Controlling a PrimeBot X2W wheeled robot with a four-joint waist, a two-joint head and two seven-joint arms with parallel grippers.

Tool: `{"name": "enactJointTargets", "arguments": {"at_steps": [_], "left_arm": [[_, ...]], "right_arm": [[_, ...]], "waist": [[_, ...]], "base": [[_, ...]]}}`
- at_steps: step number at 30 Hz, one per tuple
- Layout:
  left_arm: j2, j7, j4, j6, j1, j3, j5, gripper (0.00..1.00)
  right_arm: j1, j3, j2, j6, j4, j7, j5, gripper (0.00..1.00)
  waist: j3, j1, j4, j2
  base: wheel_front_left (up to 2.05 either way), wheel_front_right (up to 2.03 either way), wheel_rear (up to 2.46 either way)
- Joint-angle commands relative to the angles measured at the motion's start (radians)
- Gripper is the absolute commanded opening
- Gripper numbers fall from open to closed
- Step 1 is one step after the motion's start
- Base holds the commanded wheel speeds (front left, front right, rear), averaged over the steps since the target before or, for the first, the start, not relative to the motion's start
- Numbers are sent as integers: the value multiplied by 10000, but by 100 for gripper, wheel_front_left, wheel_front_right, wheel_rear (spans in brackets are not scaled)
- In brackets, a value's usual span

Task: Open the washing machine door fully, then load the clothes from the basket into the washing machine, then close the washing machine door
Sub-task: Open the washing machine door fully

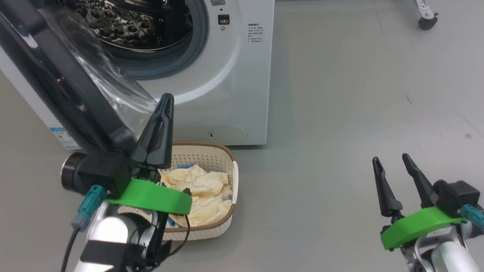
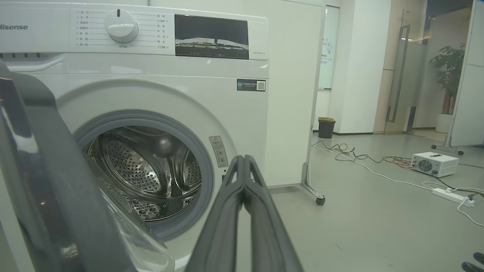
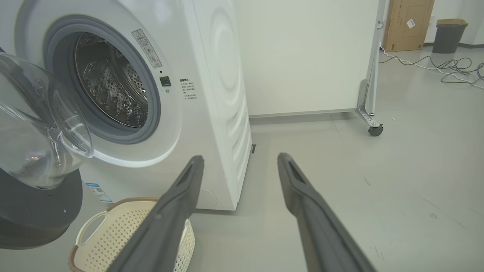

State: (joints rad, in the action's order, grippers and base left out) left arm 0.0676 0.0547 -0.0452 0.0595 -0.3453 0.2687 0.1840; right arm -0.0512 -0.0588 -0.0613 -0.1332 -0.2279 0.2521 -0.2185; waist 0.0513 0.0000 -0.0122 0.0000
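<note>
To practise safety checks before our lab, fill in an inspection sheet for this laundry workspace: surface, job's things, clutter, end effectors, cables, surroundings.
Surface: grey floor, faint scuffs.
Job's things: washer door open; drum looks empty; clothes in basket before washer.
Clutter: white box, bin, far off.
End effectors: left shut, empty, by the door; right open, empty.
Cables: cords and power strip on floor.
Surroundings: wheeled partition, plant.

Office-type test lab is indicated: right of the left pincer, a castor-mounted partition, loose floor cables, a power strip, a white equipment box, a glass door and a potted plant are seen.
</note>
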Motion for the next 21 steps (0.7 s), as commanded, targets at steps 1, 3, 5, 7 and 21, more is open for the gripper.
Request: {"name": "enactJointTargets", "arguments": {"at_steps": [1,3,5,7,21], "left_arm": [[56,-161,-148,57,-425,-224,125,0],[41,-323,71,101,-404,-93,227,0],[26,-445,291,133,-394,14,327,0],[18,-583,536,163,-378,125,390,0],[59,-1181,1994,-39,-193,204,641,0]], "right_arm": [[-479,-208,-37,25,306,97,27,100],[-499,-227,-27,25,290,97,32,100],[-527,-245,-18,25,277,97,38,100],[-551,-264,-10,25,261,97,42,100],[-595,-404,18,25,38,97,-76,100]], "waist": [[30,0,-23,0],[63,0,-44,0],[96,0,-56,0],[124,0,-65,0],[6,0,-82,0]], "base": [[0,0,0],[0,0,0],[0,0,0],[0,0,0],[0,0,0]]}}
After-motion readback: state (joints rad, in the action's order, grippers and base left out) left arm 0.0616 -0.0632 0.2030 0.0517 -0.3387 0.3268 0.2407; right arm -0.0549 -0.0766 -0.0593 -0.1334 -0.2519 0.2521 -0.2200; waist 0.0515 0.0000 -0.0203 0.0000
